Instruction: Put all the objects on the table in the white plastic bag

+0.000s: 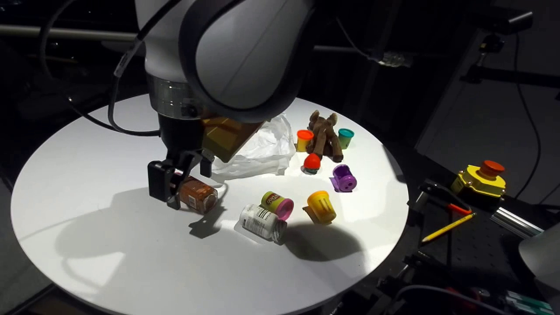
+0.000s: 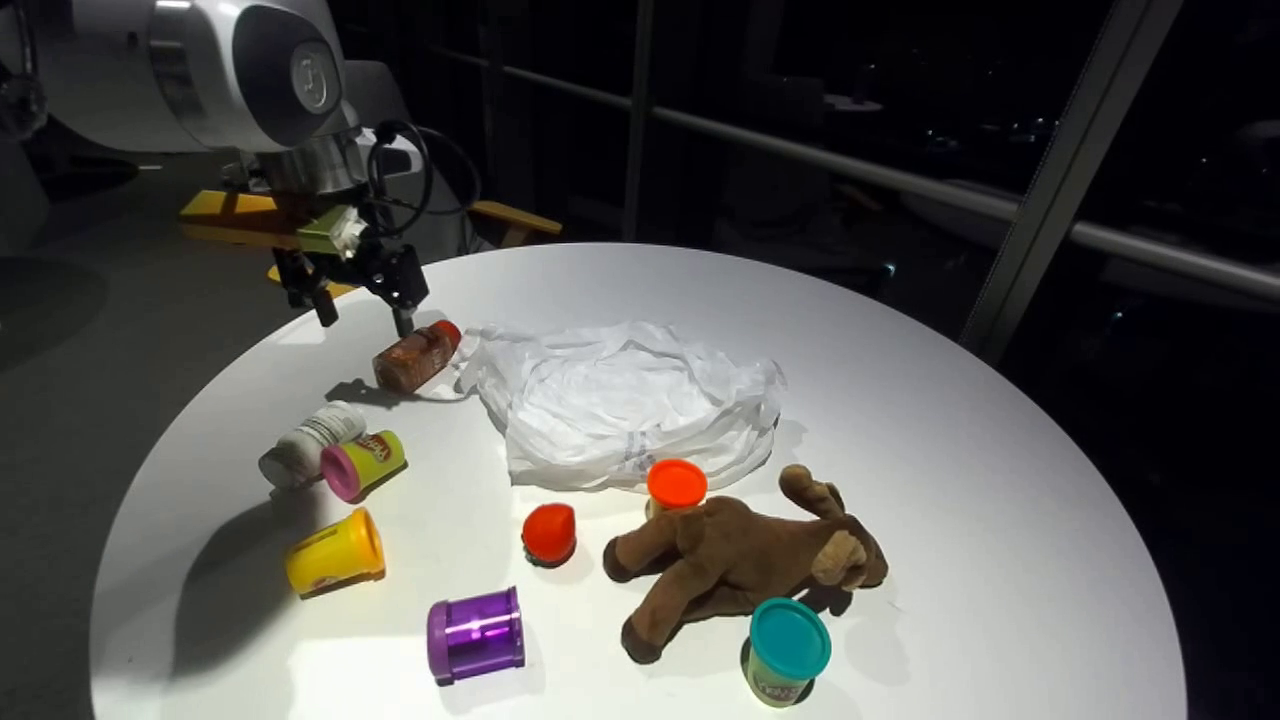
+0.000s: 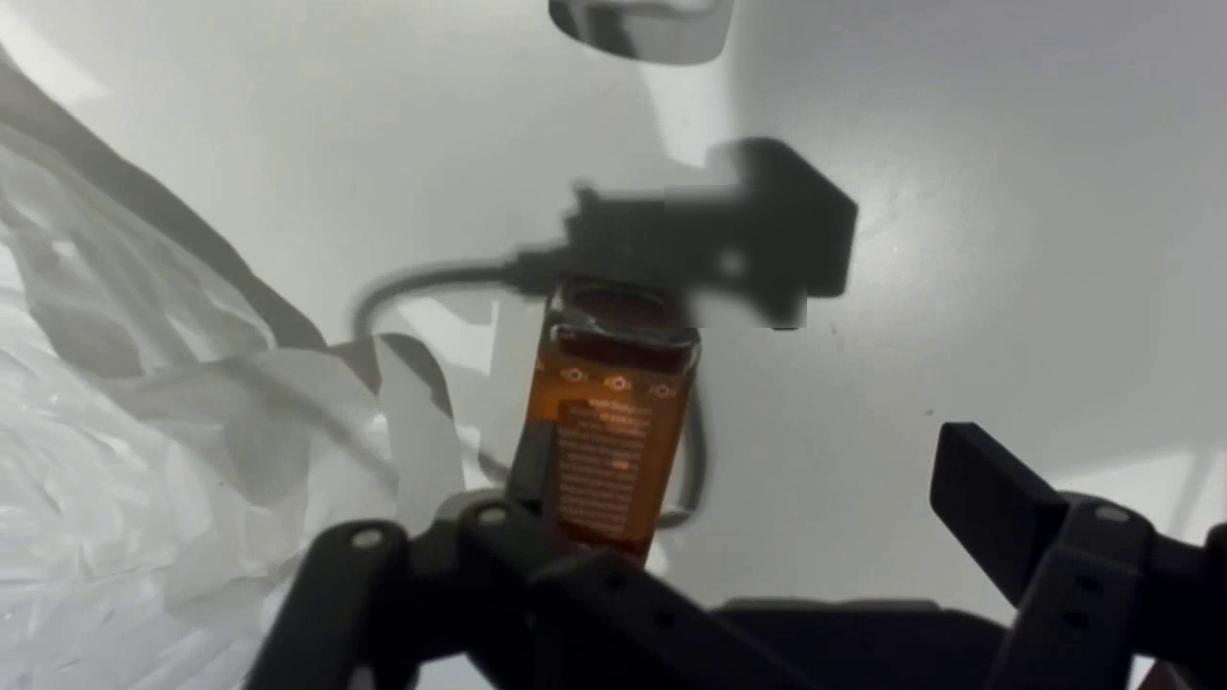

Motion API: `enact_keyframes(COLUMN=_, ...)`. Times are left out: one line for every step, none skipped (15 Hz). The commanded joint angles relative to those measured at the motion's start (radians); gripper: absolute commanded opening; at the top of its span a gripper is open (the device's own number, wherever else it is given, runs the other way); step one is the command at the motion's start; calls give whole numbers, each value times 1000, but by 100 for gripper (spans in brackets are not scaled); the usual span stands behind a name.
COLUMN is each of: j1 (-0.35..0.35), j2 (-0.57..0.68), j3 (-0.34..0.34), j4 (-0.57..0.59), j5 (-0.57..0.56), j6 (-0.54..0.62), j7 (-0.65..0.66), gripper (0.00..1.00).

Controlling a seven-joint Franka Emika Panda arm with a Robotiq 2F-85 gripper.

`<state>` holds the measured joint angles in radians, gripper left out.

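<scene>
My gripper (image 3: pixel 752 470) is open above the white table (image 2: pixel 950 450), with nothing gripped. One finger (image 3: pixel 532 465) overlaps the left edge of a reddish-brown bottle (image 3: pixel 623 450) in the wrist view; contact cannot be told. That bottle lies on its side, its red cap toward the white plastic bag (image 2: pixel 640 400). Crumpled, the bag rests mid-table. Around it lie a white bottle (image 1: pixel 258 221), a pink-lidded tub (image 2: pixel 370 460), a yellow tub (image 2: pixel 330 560), a purple tub (image 2: pixel 478 635), a red piece (image 2: pixel 549 532), an orange-lidded tub (image 2: pixel 677 485), a brown plush animal (image 2: pixel 745 555) and a teal-lidded tub (image 2: pixel 787 650).
Off the table, a yellow box with a red button (image 1: pixel 485 177) and a yellow pencil (image 1: pixel 448 227) sit on a dark surface. The white bottle and pink-lidded tub lie close together. Shadows of the arm fall across the tabletop.
</scene>
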<state>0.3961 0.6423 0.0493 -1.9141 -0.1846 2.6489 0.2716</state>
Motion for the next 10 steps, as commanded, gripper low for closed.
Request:
enact_keyframes(j1=48, j2=58, j3=-66, j4=84, j5=-37, j6=18, j7=58, gripper=100)
enact_keyframes(j1=48, j2=68, j3=-70, j4=96, j5=-31, j6=8, j7=57, gripper=100)
enact_keyframes(j1=49, j2=79, j3=-75, j4=109, j5=-28, j6=1, j7=57, gripper=100)
enact_keyframes(j1=47, j2=89, j3=-76, j4=121, j5=-22, j6=-10, j7=53, gripper=100)
enact_keyframes(j1=47, j2=100, j3=-80, j4=133, j5=-21, j6=-15, j7=54, gripper=100)
enact_keyframes(j1=38, j2=111, j3=-74, j4=144, j5=-12, j6=-26, j7=46, gripper=100)
enact_keyframes(j1=36, j2=120, j3=-74, j4=155, j5=-8, j6=-33, j7=44, gripper=100)
enact_keyframes(j1=37, j2=130, j3=-78, j4=165, j5=-8, j6=-42, j7=48, gripper=97)
enact_keyframes(j1=36, j2=140, j3=-79, j4=174, j5=-8, j6=-52, j7=49, gripper=75)
enact_keyframes(j1=35, j2=148, j3=-81, j4=185, j5=-8, j6=-61, j7=51, gripper=73)
